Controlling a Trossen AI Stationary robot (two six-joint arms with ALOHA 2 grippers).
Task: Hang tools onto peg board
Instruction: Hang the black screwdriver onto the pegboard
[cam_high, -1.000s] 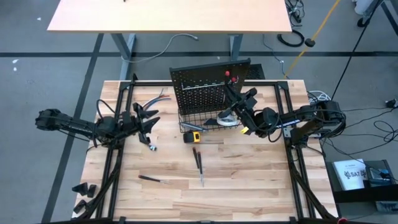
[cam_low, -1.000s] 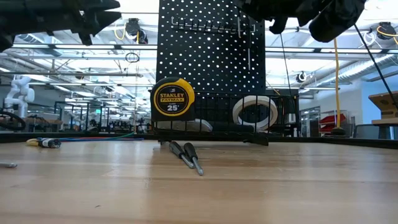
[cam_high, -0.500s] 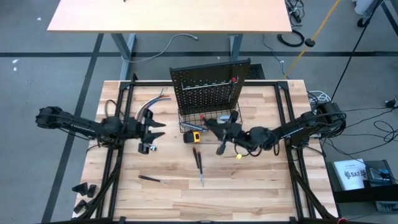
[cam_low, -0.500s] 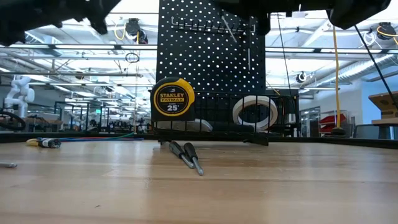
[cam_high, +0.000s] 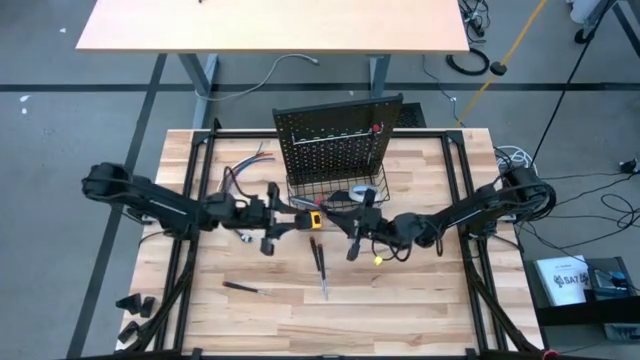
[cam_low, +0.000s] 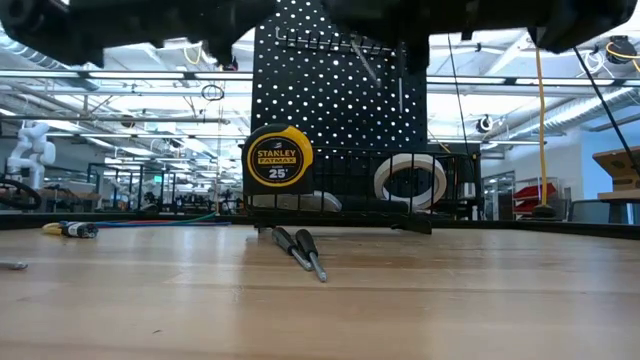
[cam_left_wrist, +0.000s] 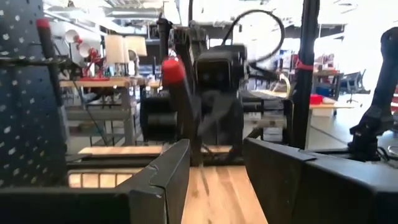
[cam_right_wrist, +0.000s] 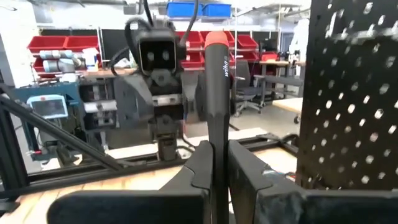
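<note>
The black peg board (cam_high: 335, 140) stands at the table's far middle with a wire basket (cam_high: 335, 195) along its foot. One screwdriver (cam_high: 377, 128) hangs on the board, and a white tape roll (cam_low: 410, 180) lies in the basket. A yellow-black tape measure (cam_high: 313, 221) hangs on the front of the basket. My right gripper (cam_high: 352, 224) is shut on a red-ended screwdriver (cam_right_wrist: 217, 93) in front of the basket. My left gripper (cam_high: 292, 218) is open and has nothing between its fingers; it faces the right one, just left of the tape measure. Two screwdrivers (cam_high: 320, 265) lie side by side on the table, with a third (cam_high: 245, 288) at the near left. My right gripper pinches the screwdriver's dark handle (cam_right_wrist: 217, 146) between its two fingers, well below the red end (cam_right_wrist: 217, 40). The fingers come level from the table's right and lie across the tool. The screwdriver stands roughly upright, red end up, clear of the table.
A bundle of coloured cables (cam_high: 245, 165) lies at the far left of the table. A black frame rail (cam_high: 190, 230) runs along each side of the wooden top. Bare wood stretches across the near half (cam_high: 400, 310).
My right gripper has carried the screwdriver away from the peg board, toward the table's near edge and left, sinking and tipping to level. My left gripper has travelled toward the table's right, up to the tape measure, and now faces the right gripper.
</note>
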